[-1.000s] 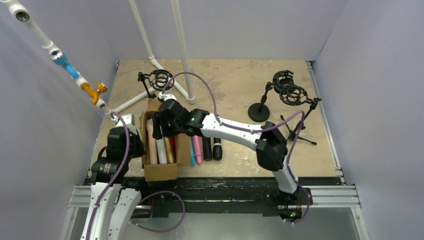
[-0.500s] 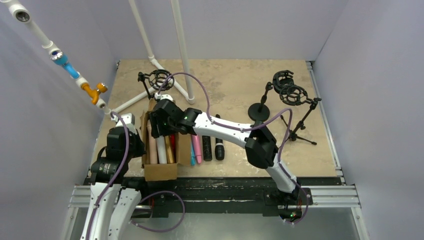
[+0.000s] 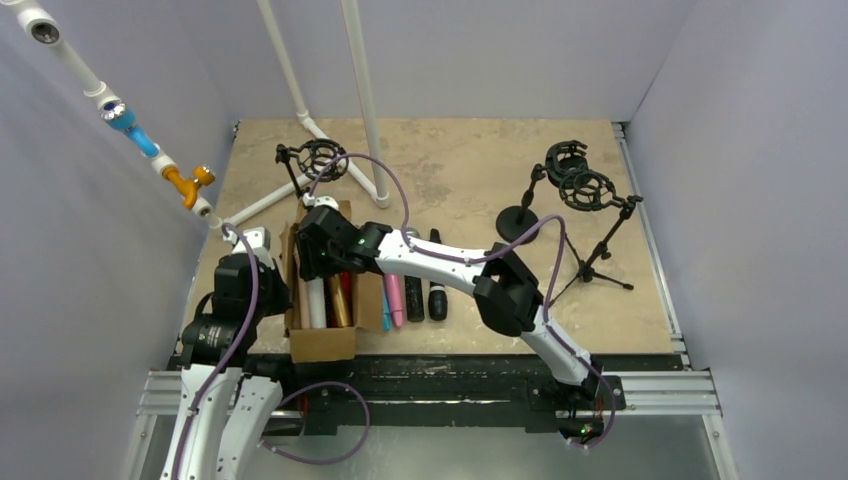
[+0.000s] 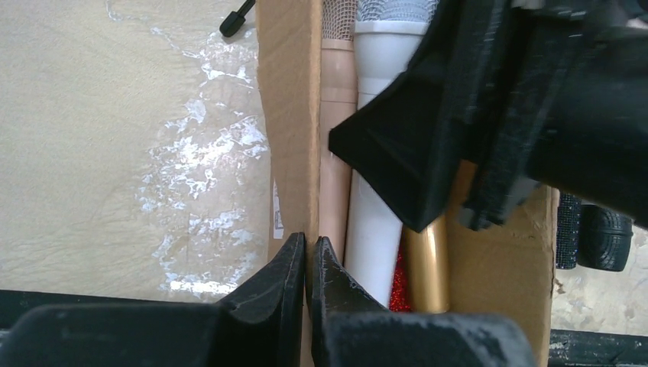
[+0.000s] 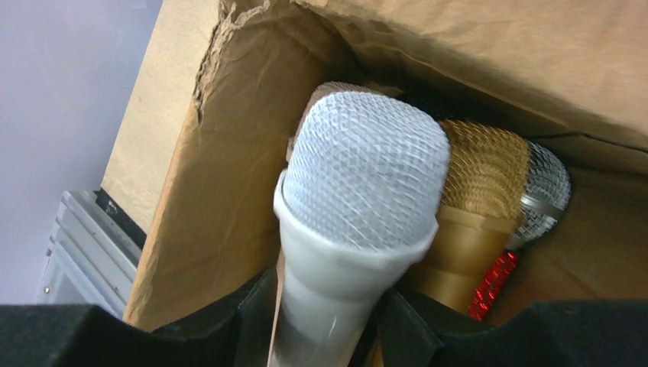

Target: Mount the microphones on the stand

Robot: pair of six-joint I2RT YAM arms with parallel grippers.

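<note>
Several microphones lie in an open cardboard box [image 3: 322, 345]: white [image 5: 363, 176], gold [image 5: 481, 199], red glitter [image 5: 493, 287] and peach [image 4: 335, 153]. My right gripper [image 5: 328, 321] reaches into the box, its fingers closing around the white microphone's body just below the head. My left gripper [image 4: 307, 252] is shut on the box's left wall [image 4: 290, 115]. More microphones lie on the table right of the box, among them a pink one [image 3: 395, 298] and a black one [image 3: 436, 300]. Black stands with shock-mount clips are at the back left [image 3: 320, 160] and the right [image 3: 575, 180].
White PVC pipes [image 3: 365, 100] rise from the table behind the box, and another with blue and orange fittings [image 3: 150, 150] crosses the upper left. A round-base stand [image 3: 518, 225] and a tripod [image 3: 590, 265] stand at the right. Walls enclose the table.
My right arm has shifted left, further over the box, and its jaws have narrowed around the white microphone. The left arm has not moved.
</note>
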